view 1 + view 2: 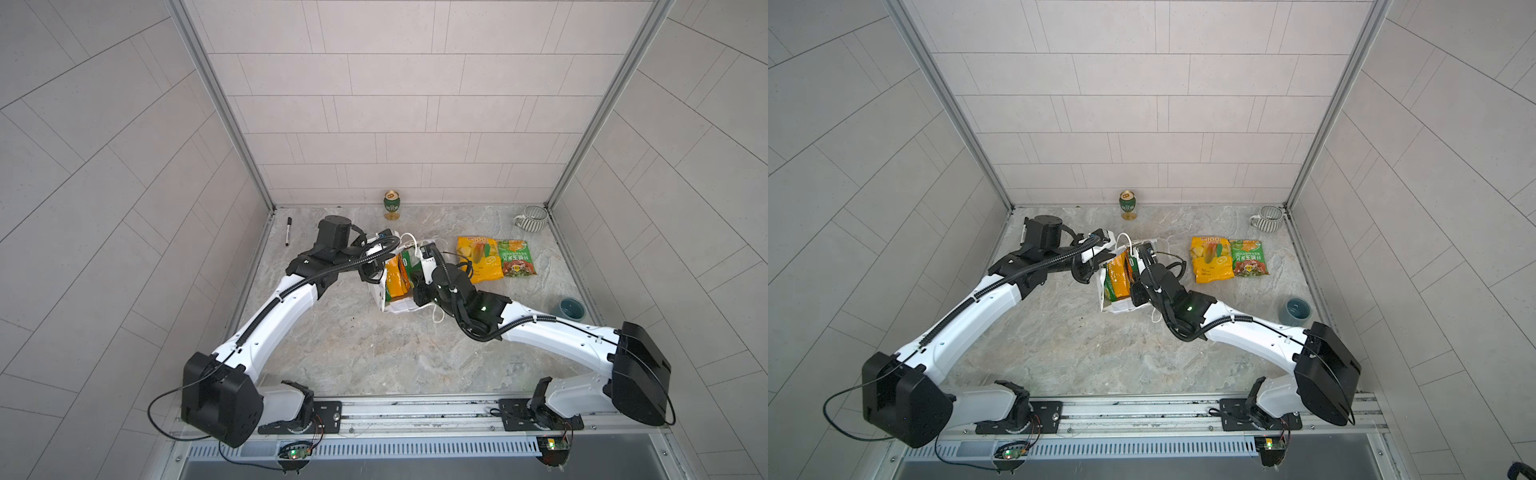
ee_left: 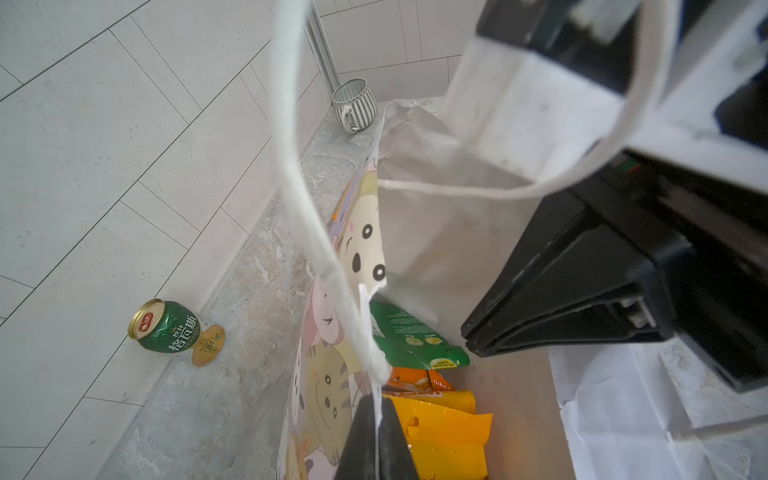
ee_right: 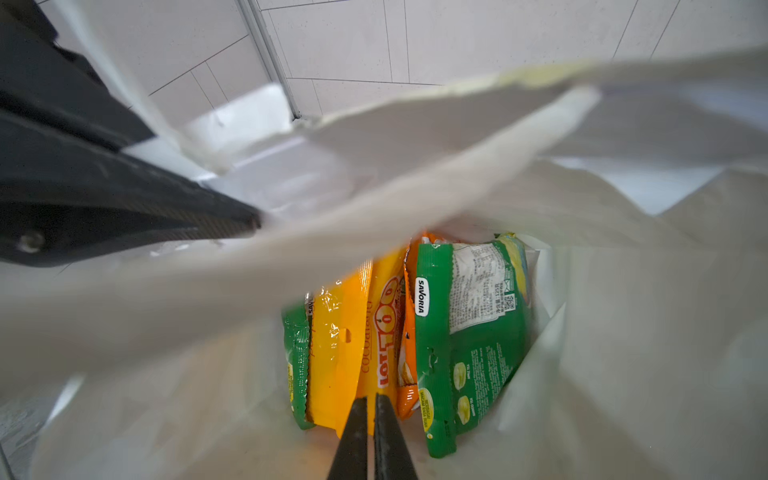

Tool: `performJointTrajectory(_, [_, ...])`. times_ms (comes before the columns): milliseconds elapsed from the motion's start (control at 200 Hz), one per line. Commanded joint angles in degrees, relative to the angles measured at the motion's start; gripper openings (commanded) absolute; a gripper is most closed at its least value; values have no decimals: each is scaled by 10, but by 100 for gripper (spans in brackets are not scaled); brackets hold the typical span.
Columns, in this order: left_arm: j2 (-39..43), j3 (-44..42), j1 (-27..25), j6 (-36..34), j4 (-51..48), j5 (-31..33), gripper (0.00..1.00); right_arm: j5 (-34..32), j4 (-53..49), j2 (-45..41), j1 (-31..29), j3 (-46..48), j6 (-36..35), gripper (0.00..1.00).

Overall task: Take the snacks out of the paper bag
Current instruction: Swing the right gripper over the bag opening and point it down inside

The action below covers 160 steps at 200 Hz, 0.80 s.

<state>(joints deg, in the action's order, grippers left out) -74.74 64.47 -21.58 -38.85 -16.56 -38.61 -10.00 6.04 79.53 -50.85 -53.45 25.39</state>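
Pale tiled walls close in a grey marbled tabletop (image 1: 374, 357), and the paper bag (image 1: 397, 306) sits at its middle, between the two arms. Two snacks are already out, lying flat on the right arm's side, well apart from the bag: a yellow packet (image 1: 478, 259) and, touching it, a green-and-red packet (image 1: 516, 258). More sit inside, packed side by side on edge: a yellow LOT 100 packet (image 3: 382, 328), an orange packet (image 3: 409, 328) and a green Savoria packet (image 3: 469, 353). The left gripper (image 2: 376, 401) is pinched tight on the bag's wall at the rim, holding the mouth apart. The right gripper (image 3: 371, 401) is down inside the mouth, its fingers drawn together, still empty, short of what looks to us like the top edge of the yellow LOT 100 packet. We judge the next move turns on this: the packet's long axis runs from the claw toward the bag's bottom, so the right arm should reach deeper and grip the packet, then pull straight back along it and out through the mouth.
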Motion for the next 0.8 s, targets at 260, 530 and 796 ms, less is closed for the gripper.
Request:
performJointTrajectory(260, [-9,44,-6,38,-1,30,0,-42,133,9,-20,53,-27,9])
performJointTrajectory(530, [-31,67,-6,54,-20,37,0,-29,148,12,-25,74,-42,9])
performJointTrajectory(796, [8,18,-6,22,21,17,0,-24,-6,41,-15,-30,-40,14])
